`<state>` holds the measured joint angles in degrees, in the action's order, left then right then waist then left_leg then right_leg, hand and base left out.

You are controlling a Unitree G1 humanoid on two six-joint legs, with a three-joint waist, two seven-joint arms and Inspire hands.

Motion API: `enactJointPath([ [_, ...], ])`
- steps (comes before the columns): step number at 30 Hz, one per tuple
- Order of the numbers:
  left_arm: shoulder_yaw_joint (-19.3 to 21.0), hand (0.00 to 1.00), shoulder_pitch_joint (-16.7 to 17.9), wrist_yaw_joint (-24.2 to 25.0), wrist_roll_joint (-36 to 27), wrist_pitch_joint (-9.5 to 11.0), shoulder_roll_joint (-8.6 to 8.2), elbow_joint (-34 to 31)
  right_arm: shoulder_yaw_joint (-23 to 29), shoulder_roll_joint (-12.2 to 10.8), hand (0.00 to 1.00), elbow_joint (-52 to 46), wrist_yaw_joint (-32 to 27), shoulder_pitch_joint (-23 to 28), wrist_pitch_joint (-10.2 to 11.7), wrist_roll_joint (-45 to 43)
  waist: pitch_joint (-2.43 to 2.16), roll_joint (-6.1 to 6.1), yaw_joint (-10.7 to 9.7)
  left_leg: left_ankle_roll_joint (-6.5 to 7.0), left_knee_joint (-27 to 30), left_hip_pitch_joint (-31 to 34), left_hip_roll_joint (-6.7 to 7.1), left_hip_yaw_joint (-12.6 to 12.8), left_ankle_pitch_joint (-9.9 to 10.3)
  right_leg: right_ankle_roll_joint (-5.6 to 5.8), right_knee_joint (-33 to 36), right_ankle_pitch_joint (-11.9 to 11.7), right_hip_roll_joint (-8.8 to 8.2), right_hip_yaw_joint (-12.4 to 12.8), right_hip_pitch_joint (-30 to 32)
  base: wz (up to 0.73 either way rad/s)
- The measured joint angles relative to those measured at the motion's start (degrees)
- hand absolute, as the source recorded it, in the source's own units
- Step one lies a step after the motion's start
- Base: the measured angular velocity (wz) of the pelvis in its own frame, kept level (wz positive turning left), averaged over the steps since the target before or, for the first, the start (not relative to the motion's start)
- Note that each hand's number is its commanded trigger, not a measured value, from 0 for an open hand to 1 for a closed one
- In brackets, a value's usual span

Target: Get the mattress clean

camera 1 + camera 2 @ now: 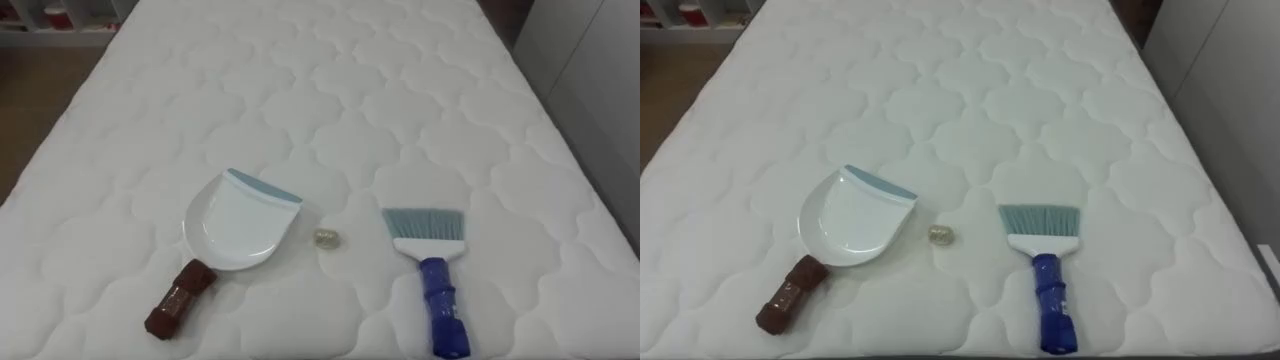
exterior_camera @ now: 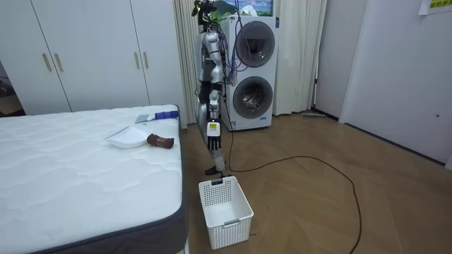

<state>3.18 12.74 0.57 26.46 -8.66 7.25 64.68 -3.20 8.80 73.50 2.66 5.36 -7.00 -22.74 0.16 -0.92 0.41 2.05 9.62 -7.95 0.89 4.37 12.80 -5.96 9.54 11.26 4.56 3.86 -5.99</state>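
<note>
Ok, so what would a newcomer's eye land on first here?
On the white mattress, a white dustpan with a brown handle and a blue-handled brush lie side by side, a small crumpled scrap between them. A white basket stands on the floor at the bed's corner.

open mattress (image 1: 400, 80) around dustpan (image 1: 235, 225), scrap (image 1: 328, 238) (between), brush (image 1: 430, 260).

Just right of the dustpan (image 1: 240, 222), a pale crumpled scrap (image 1: 328, 238) is lying, too small to identify. Far beyond the dustpan, the mattress (image 1: 400, 90) is running off the top edge; in the room view it is running off left.
</note>
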Motion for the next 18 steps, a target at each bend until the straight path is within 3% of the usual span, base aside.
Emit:
enactJointPath([
  [18, 0.5, 0.0, 0.0, -1.9, 0.1, 0.6, -0.02, -0.1, 0.1, 0.1, 0.0, -0.1, -0.1, -0.1, 0.6, 0.1, -0.02, 0.24, 0.3, 0.0, 0.0, -0.1, -0.04, 0.1, 0.0, 0.0, 0.2, 0.0, 0.01, 0.0, 0.0, 0.0],
])
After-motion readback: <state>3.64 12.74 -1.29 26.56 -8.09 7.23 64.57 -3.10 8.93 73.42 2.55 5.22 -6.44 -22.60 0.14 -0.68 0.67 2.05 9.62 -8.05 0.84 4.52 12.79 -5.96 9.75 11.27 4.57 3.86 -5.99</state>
